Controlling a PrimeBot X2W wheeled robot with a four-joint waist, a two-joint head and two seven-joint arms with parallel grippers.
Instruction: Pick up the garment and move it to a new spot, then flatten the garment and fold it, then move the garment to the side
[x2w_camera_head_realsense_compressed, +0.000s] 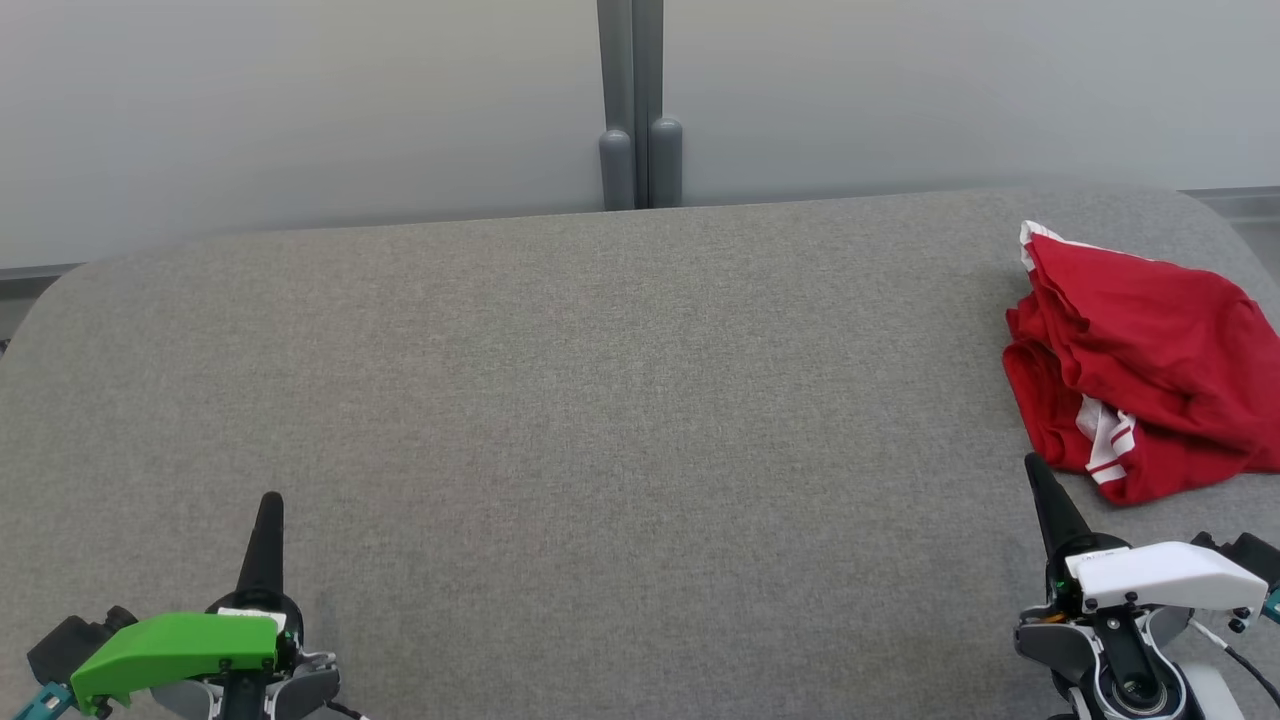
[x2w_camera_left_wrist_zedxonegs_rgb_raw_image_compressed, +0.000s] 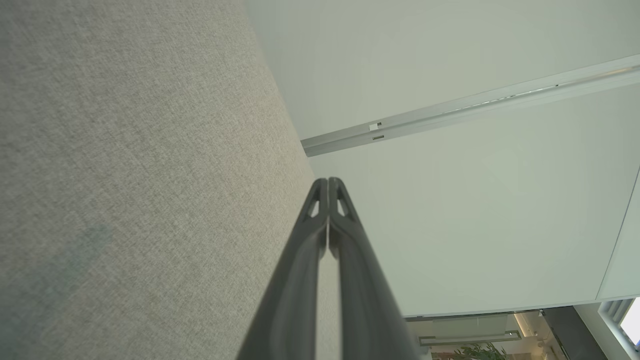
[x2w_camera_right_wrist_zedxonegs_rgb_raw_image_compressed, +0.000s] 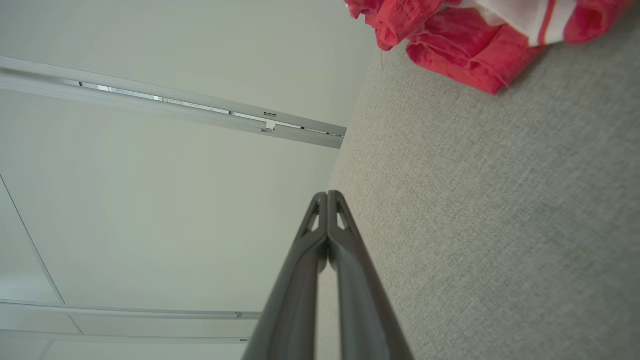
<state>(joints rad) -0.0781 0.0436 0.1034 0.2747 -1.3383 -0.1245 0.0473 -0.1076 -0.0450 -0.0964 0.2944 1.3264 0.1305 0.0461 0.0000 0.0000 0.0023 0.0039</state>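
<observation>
Head view — crumpled red garment (x2w_camera_head_realsense_compressed: 1150, 330)

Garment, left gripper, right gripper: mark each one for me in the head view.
garment (x2w_camera_head_realsense_compressed: 1150, 340), head view, far right, on its crumpled red body.
left gripper (x2w_camera_head_realsense_compressed: 270, 502), head view, lower left, at its closed fingertips.
right gripper (x2w_camera_head_realsense_compressed: 1033, 466), head view, lower right, at its closed fingertips.

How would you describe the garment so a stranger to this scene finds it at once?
Look at the grey fabric surface before the robot. At its right side, beyond the right end effector, lies the crumpled garment. It alone is bright red with white stripes.
</observation>
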